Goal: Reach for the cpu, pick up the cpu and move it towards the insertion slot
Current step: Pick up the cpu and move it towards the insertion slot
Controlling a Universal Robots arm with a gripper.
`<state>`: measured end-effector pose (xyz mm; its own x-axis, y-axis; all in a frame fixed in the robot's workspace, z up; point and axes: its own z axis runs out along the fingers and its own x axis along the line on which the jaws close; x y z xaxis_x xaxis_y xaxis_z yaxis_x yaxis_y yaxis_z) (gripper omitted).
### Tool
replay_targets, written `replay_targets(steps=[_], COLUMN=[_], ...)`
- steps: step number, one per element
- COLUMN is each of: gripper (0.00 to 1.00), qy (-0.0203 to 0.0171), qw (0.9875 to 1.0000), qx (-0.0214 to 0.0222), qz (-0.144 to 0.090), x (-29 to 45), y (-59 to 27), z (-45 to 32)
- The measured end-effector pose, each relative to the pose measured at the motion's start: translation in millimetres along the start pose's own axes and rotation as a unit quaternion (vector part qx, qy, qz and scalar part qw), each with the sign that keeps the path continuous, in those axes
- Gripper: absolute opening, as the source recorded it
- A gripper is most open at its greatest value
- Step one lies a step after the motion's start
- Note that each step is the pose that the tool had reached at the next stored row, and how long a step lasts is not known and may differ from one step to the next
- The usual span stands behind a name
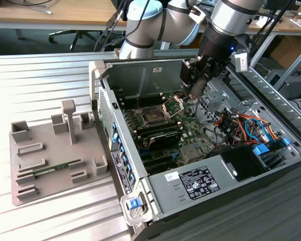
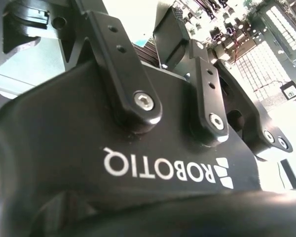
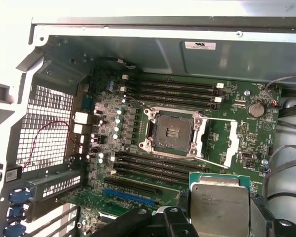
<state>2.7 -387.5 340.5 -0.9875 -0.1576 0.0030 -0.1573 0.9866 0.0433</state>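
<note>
Ribbed silver metal worktop (image 1: 50, 80) carries an open grey computer case (image 1: 155, 75) lying on its side, and beyond the case stand wooden desks (image 1: 55, 15) and the wheeled base of an office chair (image 1: 72, 35). Beside the case, toward the exterior view's left, rests a flat grey plastic fixture tray (image 1: 25, 170) with raised blocks, a thin green memory stick (image 1: 52, 168) lying in one of its grooves.

Inside the case lies a green motherboard (image 3: 237, 128). Near its middle sits the insertion slot (image 3: 170, 132), a square dark socket with a silver hinged frame swung up and a wire lever beside it; long black memory slots (image 3: 172, 89) run on either side of the socket.

A silver and black robot arm (image 1: 231, 20) reaches down into the case from the far side. Its black gripper (image 1: 196, 86) hangs above the motherboard, just beside the insertion slot and not over it. In the first wrist view the cpu (image 3: 220, 205), a flat square chip with a silvery metal top and a thin green rim, sits clamped between the gripper's black fingers (image 3: 175, 224), lifted clear of the board and near the insertion slot. In the second wrist view the black gripper body (image 2: 138, 163) and its linkage bars (image 2: 123, 64) stand close to the camera.
</note>
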Motion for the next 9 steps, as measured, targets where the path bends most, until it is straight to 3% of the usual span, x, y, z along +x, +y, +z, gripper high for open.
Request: replay_targets(steps=[9], gripper=[0.55], qy=[0.0], qw=[1.0], qx=[0.0], qz=[0.0], x=[3.4], y=[8.0], z=[1.3])
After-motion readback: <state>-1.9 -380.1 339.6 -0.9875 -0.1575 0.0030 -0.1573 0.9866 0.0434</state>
